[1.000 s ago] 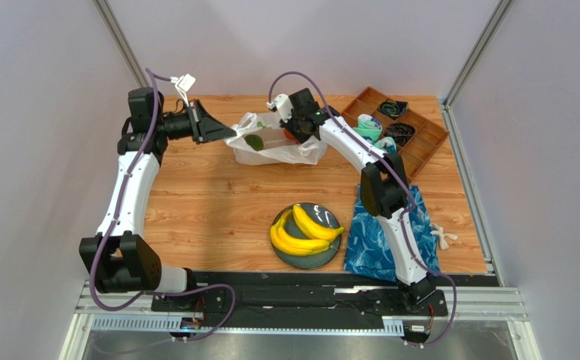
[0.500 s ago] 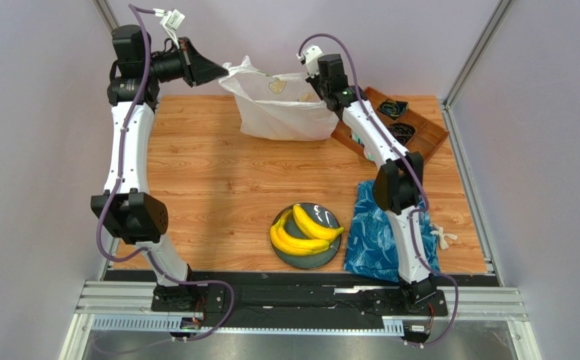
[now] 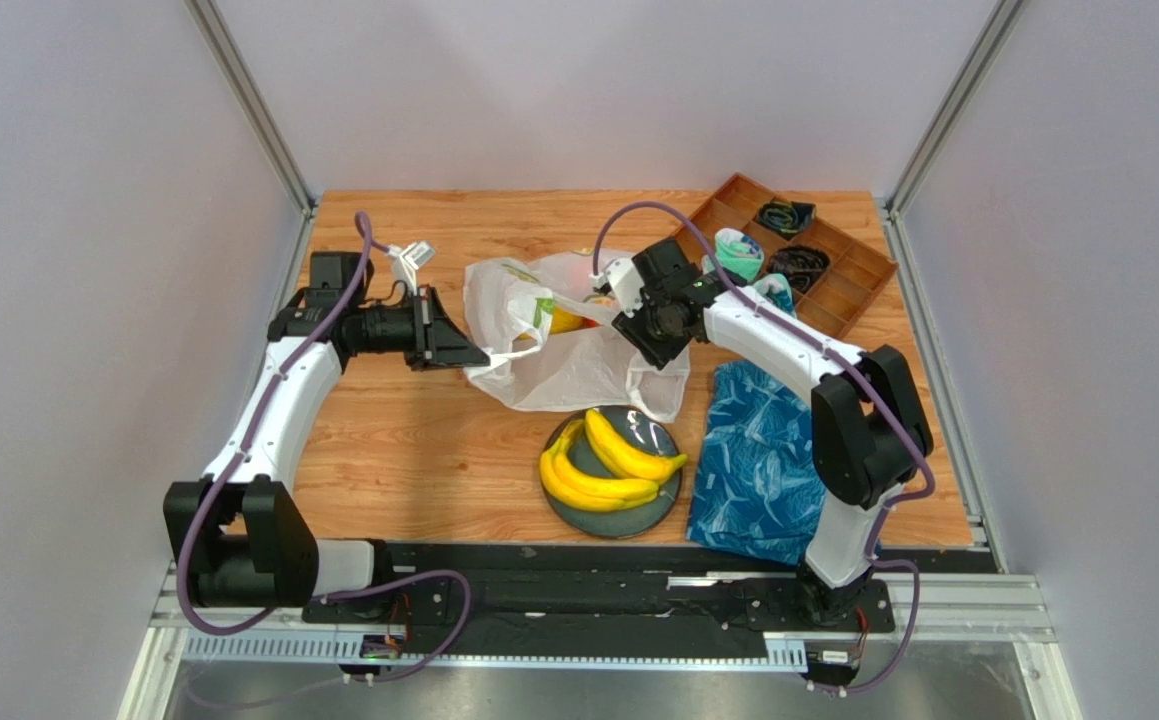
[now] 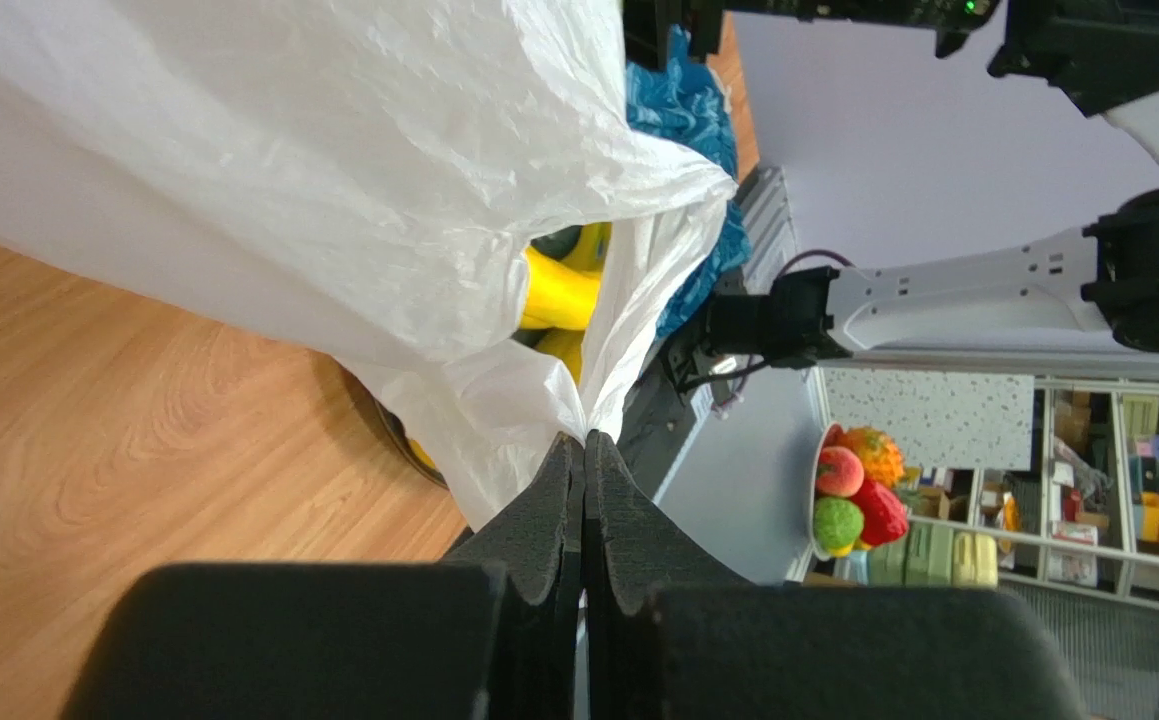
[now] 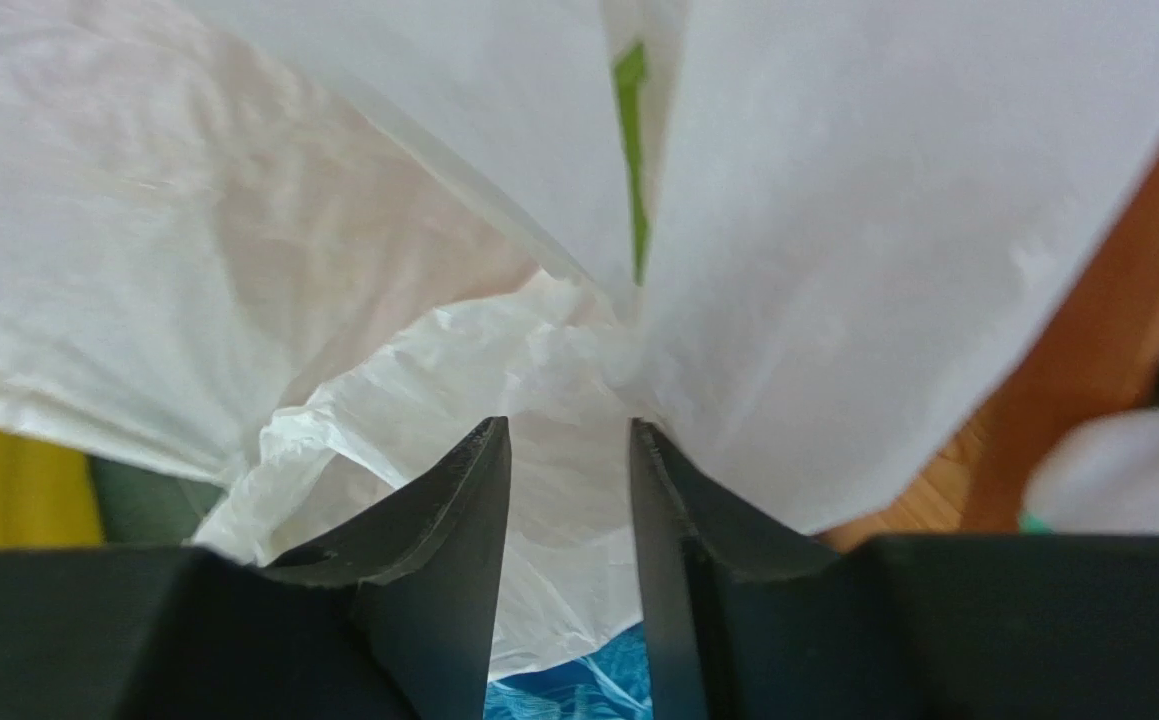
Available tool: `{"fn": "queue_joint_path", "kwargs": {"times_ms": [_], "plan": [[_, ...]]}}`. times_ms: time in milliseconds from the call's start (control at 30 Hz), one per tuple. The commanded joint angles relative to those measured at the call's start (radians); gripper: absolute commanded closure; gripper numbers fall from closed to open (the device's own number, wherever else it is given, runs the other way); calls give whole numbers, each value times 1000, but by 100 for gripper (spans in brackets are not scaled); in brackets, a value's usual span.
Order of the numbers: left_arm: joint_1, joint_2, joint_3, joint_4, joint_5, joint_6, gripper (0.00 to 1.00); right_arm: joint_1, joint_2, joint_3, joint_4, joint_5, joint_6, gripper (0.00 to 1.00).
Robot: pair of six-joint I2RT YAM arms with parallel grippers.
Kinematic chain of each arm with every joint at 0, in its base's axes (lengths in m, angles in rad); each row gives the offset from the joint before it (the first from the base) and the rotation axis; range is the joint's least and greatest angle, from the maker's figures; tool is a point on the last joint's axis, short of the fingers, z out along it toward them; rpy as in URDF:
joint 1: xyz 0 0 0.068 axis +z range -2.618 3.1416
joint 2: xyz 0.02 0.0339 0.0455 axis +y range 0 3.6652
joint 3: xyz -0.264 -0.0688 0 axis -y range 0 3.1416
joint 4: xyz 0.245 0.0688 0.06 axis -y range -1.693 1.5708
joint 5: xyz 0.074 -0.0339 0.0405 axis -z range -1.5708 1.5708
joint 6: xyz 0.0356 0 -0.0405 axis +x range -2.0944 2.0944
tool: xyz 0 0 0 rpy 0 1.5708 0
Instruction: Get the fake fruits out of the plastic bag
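The plastic bag [image 3: 578,375] lay slumped at the middle of the worktop [image 3: 390,435], with its mouth open upward and one loop handle toward the left edge. Its near corner reached the far rim of a dark plate [image 3: 623,522]. A yellow-orange fruit [image 3: 567,315] showed through the film close to the mouth; which fruit it was could not be told.

One banana bunch [image 3: 623,450] lay out of the bag on the plate, which stood by the near edge at the centre.

The left gripper [image 3: 477,357] was at the bag's left end, well above the worktop. In the left wrist view its jaws were pressed fully together with a fold of the bag's film [image 4: 315,180] pinched at the tips of the left gripper [image 4: 585,450].

The right gripper [image 3: 639,339] was at the bag's right side. In the right wrist view the jaws of the right gripper [image 5: 570,435] stood a narrow gap apart. Crumpled film [image 5: 841,225] lay just beyond the tips, and none was seen clamped between them.

A blue patterned cloth [image 3: 758,458] lay flat beside the plate, toward the right edge. A wooden compartment tray [image 3: 841,278] sat at the far right corner, holding dark coiled items. A teal-and-white sock [image 3: 737,255] lay at the tray's near left side.
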Motion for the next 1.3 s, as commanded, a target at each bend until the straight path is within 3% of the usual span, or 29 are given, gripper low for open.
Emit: {"fn": "queue_joint_path", "kwargs": {"times_ms": [0,167,300,400,500,667,900,933,1067,1267], "plan": [[-4,15,81,73,-44,-27,100,41,18,156,-21,-119,7,59],[-4,83,193,48,-39,-17,100,59,38,299,-96,-113,-11,58],[-4,118,219,57,-62,-34,100,61,15,351,-145,-354,-76,57],[-4,132,211,66,-70,-51,100,73,24,331,-130,-436,-143,60],[-4,133,207,62,-73,-59,100,93,88,363,-137,-441,-226,68],[-1,138,216,25,-65,-24,100,102,199,452,-134,-401,-410,71],[5,153,196,-15,-4,47,100,101,390,570,-71,-351,-548,74],[5,153,193,-16,4,53,100,101,413,589,-70,-348,-554,73],[4,165,185,-33,31,87,100,102,482,653,-38,-325,-573,49],[4,172,188,-39,34,107,100,101,519,667,30,-355,-590,37]]}}
